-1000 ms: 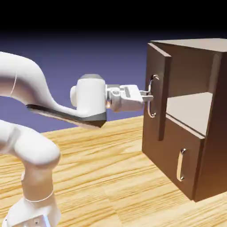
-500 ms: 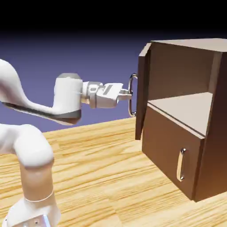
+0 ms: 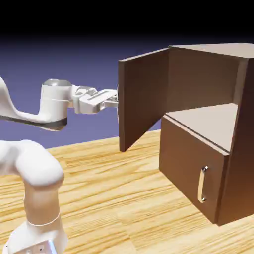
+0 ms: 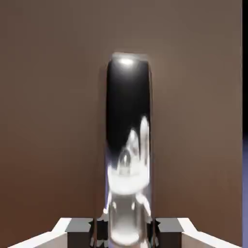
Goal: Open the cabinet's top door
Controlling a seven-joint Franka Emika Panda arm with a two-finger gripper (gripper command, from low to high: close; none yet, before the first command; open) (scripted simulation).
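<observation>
A: Top door [image 3: 144,96] stands swung well out from the cabinet [image 3: 208,129], hinged at the cabinet's front corner; the shelf behind it is exposed. Where's our hold?

B: Our hand [image 3: 113,100] is clamped tight on the door's long silver handle [image 4: 127,145], on the far face in the exterior view.

A: Handling?

B: We judge a rigid panel on a hinge, light to swing. The polished bar looks slippery, so grip mid-bar and follow the arc.
</observation>
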